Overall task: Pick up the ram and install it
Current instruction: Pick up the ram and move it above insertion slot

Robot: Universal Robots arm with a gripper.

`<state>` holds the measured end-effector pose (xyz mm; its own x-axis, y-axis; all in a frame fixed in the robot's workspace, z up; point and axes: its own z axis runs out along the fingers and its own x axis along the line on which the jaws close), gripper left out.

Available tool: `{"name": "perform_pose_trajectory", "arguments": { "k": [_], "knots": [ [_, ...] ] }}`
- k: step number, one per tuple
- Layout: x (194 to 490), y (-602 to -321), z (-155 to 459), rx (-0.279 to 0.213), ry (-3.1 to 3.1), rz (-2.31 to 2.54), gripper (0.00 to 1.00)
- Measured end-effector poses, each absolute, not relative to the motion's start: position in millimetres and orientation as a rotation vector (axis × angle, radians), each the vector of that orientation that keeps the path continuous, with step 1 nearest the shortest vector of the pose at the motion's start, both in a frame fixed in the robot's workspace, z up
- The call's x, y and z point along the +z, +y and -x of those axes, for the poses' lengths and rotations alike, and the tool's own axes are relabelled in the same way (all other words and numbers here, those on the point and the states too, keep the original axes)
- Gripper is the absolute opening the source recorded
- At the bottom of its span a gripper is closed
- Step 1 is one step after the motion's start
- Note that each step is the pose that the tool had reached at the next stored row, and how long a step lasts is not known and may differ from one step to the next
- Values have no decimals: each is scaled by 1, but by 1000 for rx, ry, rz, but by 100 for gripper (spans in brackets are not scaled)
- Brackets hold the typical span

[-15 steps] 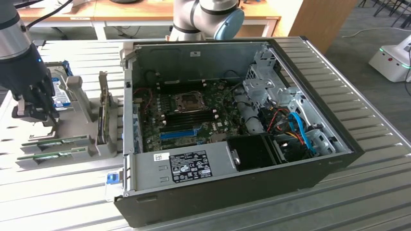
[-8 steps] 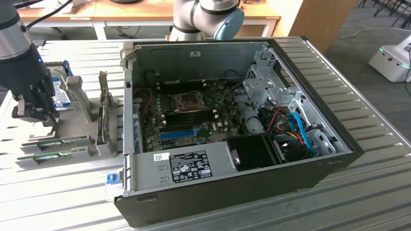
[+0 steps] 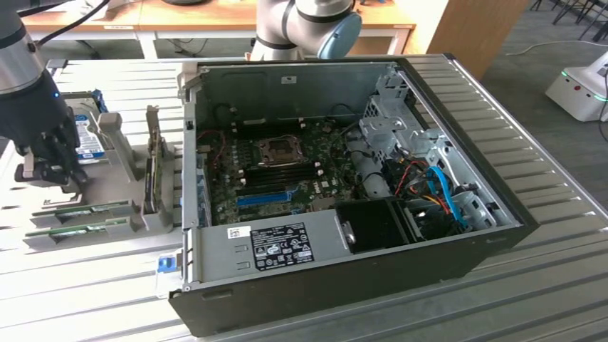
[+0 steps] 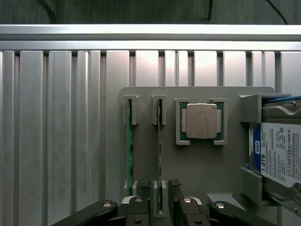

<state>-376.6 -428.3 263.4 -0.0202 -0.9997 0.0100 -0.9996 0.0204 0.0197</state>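
Across the ribbed aluminium table (image 3: 532,142) lay an open computer case (image 3: 475,256) on its side, with wooden desks (image 3: 190,21) behind it and a white machine (image 3: 579,85) standing on the floor at the exterior view's right. Inside the case sat the motherboard (image 3: 285,167), carrying a CPU socket (image 3: 282,149) and a long blue slot (image 3: 263,197). A labelled power supply (image 3: 275,249) ran along the near wall, a black fan housing (image 3: 380,224) sat beside it, and blue cables (image 3: 446,192) curled at the drive-bay end.

At the exterior view's left, apart from the case, a grey parts holder (image 4: 197,165) rested on the table. It held a processor (image 4: 201,120) in a square recess and a hard drive (image 4: 282,155) with a blue label in the bay next to it. An expansion card (image 3: 152,167) stood on edge in the holder.

The ram (image 4: 160,150) stood on edge in its narrow slot of the holder, with the other ram stick (image 4: 129,150) parallel just beside it. The gripper (image 3: 48,167) hung over that end of the holder. Its fingers (image 4: 175,188) were spread apart, one on each side of the ram's near end, not clamped on it.
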Motion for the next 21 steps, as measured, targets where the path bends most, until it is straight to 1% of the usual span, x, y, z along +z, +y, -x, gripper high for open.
{"name": "perform_pose_trajectory", "arguments": {
  "k": [13,21],
  "knots": [
    [263,-449,377,-11,-2229,-2184,29],
    [263,-453,377,-11,-2229,-2184,29]
  ]
}}
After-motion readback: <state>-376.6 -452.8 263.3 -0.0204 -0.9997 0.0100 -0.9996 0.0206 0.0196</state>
